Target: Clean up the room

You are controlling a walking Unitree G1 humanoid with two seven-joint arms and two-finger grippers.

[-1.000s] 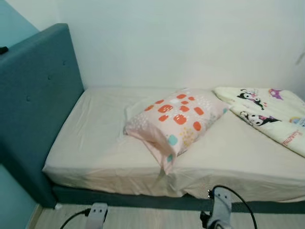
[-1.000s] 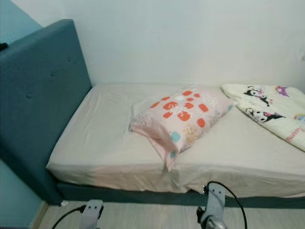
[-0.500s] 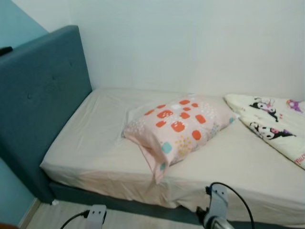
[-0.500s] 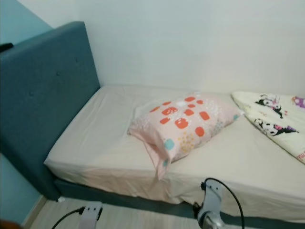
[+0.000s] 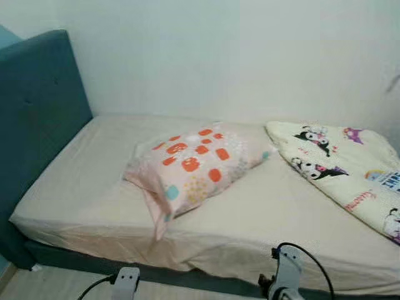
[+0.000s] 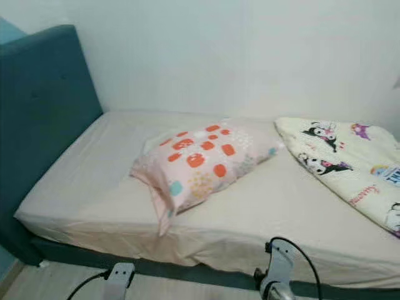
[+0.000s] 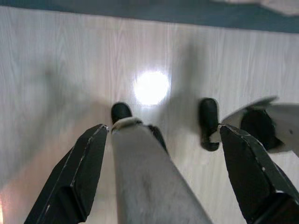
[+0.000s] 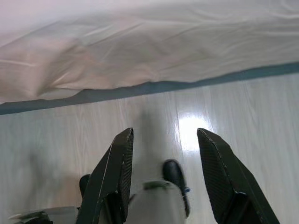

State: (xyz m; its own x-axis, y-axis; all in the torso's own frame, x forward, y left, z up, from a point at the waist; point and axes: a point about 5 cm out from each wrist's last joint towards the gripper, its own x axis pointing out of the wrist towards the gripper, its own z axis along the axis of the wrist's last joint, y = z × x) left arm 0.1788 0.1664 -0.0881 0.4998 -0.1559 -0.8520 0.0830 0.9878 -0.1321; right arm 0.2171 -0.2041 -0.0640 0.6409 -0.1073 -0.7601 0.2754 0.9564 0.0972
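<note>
Pillow (image 5: 190, 164) lies askew mid-bed, corner pointing toward the near edge, well apart from the headboard (image 5: 34, 119); soft pink case with orange and teal blotches, plump, floppy open flap at the low corner. Just right of it, touching or nearly so at its far corner, a cream cartoon-print blanket (image 5: 340, 165), loosely folded, quilted-looking, draped toward the right. Bed (image 5: 81, 187) has a beige fitted sheet, wrinkled along the near side, teal upholstered frame and tufted headboard against a plain white wall. Step in hand, judged: approach the bed to straighten bedding, nothing gripped yet. To do it well: stand close to the near edge, take the pillow by its body not the loose flap, since the flap will just stretch, then set it flat by the headboard. Left tool (image 7: 163, 163) hangs over pale wood-grain floor (image 7: 56, 60), black fingers spread wide, empty. Right tool (image 8: 163, 177) hangs low by the bed's side, fingers parted, empty; the sheet overhang and teal base sit ahead of it.
</note>
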